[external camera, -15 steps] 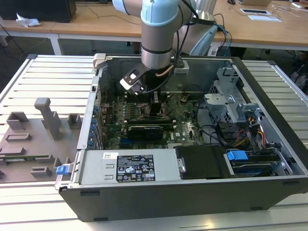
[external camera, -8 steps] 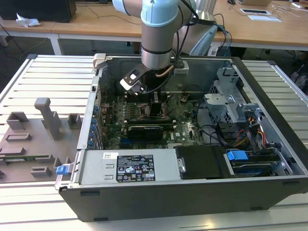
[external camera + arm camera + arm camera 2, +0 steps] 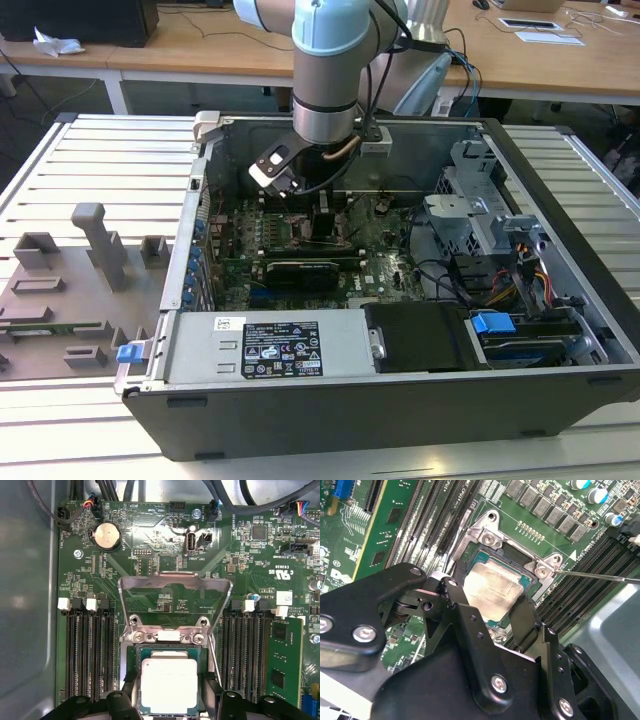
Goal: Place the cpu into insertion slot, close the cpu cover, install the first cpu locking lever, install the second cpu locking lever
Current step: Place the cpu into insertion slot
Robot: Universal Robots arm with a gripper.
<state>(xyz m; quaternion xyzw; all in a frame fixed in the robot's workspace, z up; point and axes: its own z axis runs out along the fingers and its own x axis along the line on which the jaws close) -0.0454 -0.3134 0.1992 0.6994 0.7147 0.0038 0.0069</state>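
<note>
The cpu (image 3: pixel 168 685) (image 3: pixel 495 589), a pale silver square chip, lies level in or just above the insertion slot (image 3: pixel 170 652) on the green motherboard (image 3: pixel 150 545). My gripper (image 3: pixel 172 700) (image 3: pixel 490 605) straddles it, with black fingers (image 3: pixel 129 697) open beside two opposite edges. The cpu cover (image 3: pixel 175 581), a silvery frame with an open window, stands raised on its hinge beyond the slot. A thin wire locking lever (image 3: pixel 600 575) sticks out sideways from a corner of the socket. In the exterior view the gripper (image 3: pixel 325 215) reaches down into the open computer case.
Black memory slots (image 3: pixel 90 650) (image 3: pixel 245 650) flank the socket on both sides. The case walls (image 3: pixel 560 230), a drive cage (image 3: pixel 480 200), loose cables (image 3: pixel 440 275) and the power supply (image 3: pixel 270 345) surround the board. Grey fixtures (image 3: pixel 95 250) stand on the table at the exterior view's left.
</note>
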